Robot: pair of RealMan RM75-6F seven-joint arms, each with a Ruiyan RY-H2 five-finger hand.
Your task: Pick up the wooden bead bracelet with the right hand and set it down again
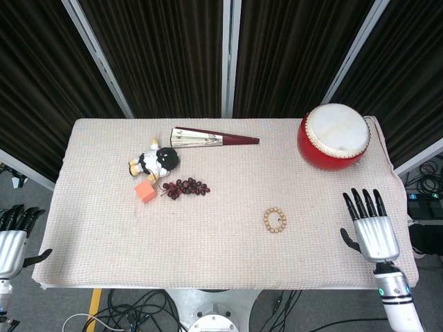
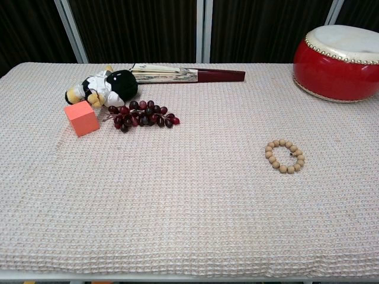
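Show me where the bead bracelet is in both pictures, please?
Head view: the wooden bead bracelet lies flat on the cloth, right of the middle, toward the near edge.
Chest view: the bracelet lies right of the middle, apart from everything else.
Shared landmark: the red drum stands beyond it, further right, in both.

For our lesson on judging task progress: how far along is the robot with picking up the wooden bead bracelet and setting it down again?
Done, by the look of it: the wooden bead bracelet lies flat on the table cloth, touched by nothing. In hand: nothing; the right hand is spread open over the table's right edge, well apart from the bracelet. The left hand waits off the left edge. Left: apparently nothing.
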